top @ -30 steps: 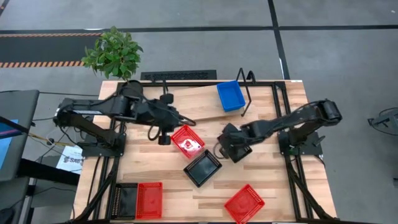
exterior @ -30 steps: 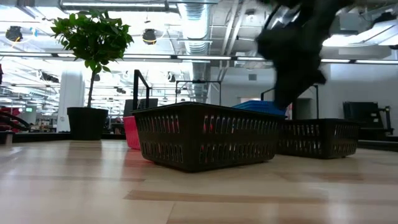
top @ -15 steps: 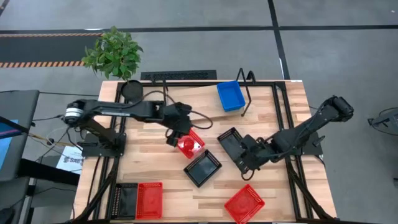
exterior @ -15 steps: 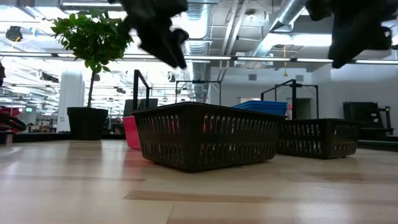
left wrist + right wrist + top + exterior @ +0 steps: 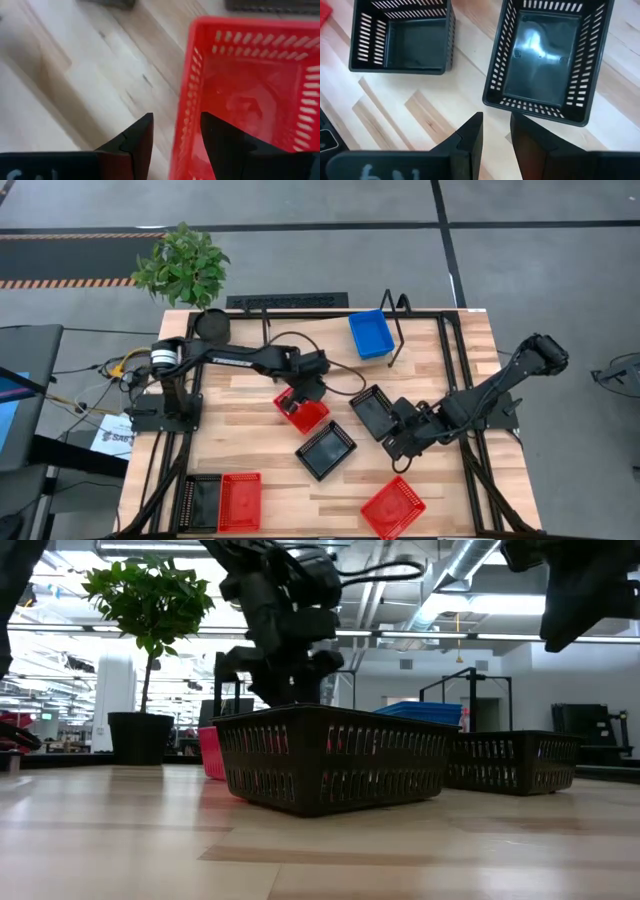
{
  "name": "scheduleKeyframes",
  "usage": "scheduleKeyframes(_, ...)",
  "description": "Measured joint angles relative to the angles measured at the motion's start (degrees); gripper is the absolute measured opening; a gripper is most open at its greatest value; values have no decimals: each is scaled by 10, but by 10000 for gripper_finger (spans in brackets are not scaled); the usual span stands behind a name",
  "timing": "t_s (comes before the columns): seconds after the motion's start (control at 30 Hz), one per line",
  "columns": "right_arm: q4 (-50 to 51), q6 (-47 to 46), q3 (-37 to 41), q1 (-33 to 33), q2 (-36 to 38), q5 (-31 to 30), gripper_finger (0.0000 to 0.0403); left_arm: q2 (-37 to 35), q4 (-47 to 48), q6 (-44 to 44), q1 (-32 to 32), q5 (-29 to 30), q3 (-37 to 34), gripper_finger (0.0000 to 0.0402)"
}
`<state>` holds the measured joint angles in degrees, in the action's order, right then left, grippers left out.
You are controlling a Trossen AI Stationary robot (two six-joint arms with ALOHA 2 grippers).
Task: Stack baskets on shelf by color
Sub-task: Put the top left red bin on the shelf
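Note:
In the high view my left gripper (image 5: 303, 390) is over a red basket (image 5: 302, 412) at mid-table. In the left wrist view it (image 5: 176, 120) is open, one finger inside and one outside the red basket's side wall (image 5: 184, 125), not closed on it. My right gripper (image 5: 394, 440) (image 5: 496, 117) is open just off the end wall of a black basket (image 5: 540, 55) (image 5: 372, 410) that rests flat on the table. A second black basket (image 5: 325, 450) sits nearer. A blue basket (image 5: 370, 333) lies on the shelf (image 5: 320, 340).
A red basket (image 5: 392, 507) lies near the near edge. A red basket (image 5: 240, 500) and a black one (image 5: 200, 500) sit side by side at the near left corner. A potted plant (image 5: 183, 265) stands beyond the far left corner. Black frame rails (image 5: 455, 380) run along both sides.
My left arm has reached toward the table's right and come down over the red basket, its fingers now astride one wall. My right gripper has drawn back from the black basket toward the near right, leaving it flat on the table.

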<state>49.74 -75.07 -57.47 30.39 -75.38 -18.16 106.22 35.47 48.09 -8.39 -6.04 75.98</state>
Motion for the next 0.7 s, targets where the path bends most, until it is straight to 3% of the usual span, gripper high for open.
scheduleKeyframes(0.33, 13, 0, 0, 0, -1, 0, 122, 53, 28, 32, -3, 4, 32, 147)
scheduleKeyframes(0.43, 14, 0, 0, 0, 0, 0, 122, 54, 44, 23, -3, 5, 35, 115)
scheduleKeyframes(0.6, 17, 0, 0, 0, -1, 0, 122, 54, 43, 22, -4, 5, 38, 22)
scheduleKeyframes(0.7, 17, 0, 0, 0, 0, 0, 122, 54, 42, 12, -5, 4, 38, 10)
